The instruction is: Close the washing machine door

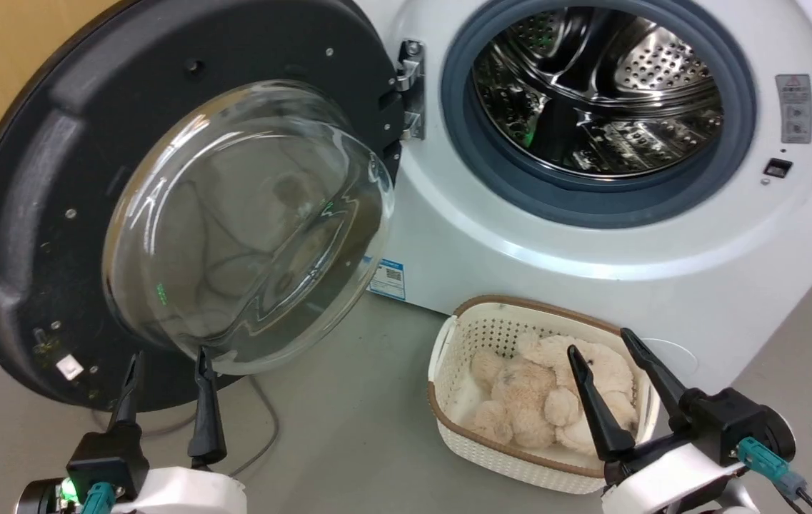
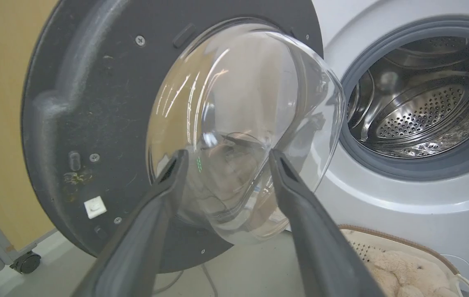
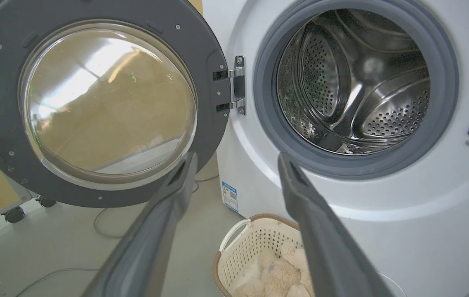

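Black-rimmed door: the washing machine door (image 1: pixel 41 214) stands wide open at the left of the head view. Its inner face and glass bowl (image 1: pixel 248 228) point toward the camera, and it hangs off the metal hinge (image 1: pixel 411 89) at upper centre.
Machine: the washing machine (image 1: pixel 520 250) sits at upper right, grey gasket (image 1: pixel 591 207) and steel drum (image 1: pixel 591 93) fully exposed. Drum looks empty to me.
Left gripper: the left gripper (image 1: pixel 170 353) is at lower left, fingers spread with nothing between them, tips up by the door's lower edge. Touching or not, honestly can't tell.
Right gripper: the right gripper (image 1: pixel 598 340) is at lower right, also spread and empty, above the basket (image 1: pixel 448 343).
Basket: cream, on the floor at lower centre just in front of the machine, plush toy (image 1: pixel 541 392) inside.
How I'd do it: get the left fingers behind the black rim on the side far from the hinge, not on the glass, then follow the arc rightward and finish with a firm press so the latch catches.
Watch out: the right arm looks parked in the door's path, so I'd pull it clear first. The basket probably sits low enough to miss.
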### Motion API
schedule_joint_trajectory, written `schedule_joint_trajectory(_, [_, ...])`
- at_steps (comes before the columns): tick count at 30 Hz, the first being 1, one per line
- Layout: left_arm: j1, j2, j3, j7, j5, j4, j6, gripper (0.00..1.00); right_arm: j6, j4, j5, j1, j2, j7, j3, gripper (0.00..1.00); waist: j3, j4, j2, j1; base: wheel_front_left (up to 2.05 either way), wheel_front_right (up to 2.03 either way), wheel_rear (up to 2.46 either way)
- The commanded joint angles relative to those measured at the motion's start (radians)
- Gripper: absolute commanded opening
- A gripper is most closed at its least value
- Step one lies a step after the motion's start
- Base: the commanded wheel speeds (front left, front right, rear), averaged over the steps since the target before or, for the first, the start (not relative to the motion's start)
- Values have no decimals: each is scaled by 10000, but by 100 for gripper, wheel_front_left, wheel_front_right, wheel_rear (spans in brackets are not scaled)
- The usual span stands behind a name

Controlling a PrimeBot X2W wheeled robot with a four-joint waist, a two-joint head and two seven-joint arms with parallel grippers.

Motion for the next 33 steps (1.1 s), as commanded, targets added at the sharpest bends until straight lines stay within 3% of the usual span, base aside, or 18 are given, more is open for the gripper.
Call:
schedule_joint_trajectory(1, [159,3,33,-119,-118,-70,81,100,4,59,78,-158,-79,-125,70,100,4,66,0,0,-4,-4,-4])
schedule_joint_trajectory(33, [510,1,211,-788,-351,-505,376,100,5,279,721,-518,-212,-794,909,100,58,1423,0,0,0,0,0])
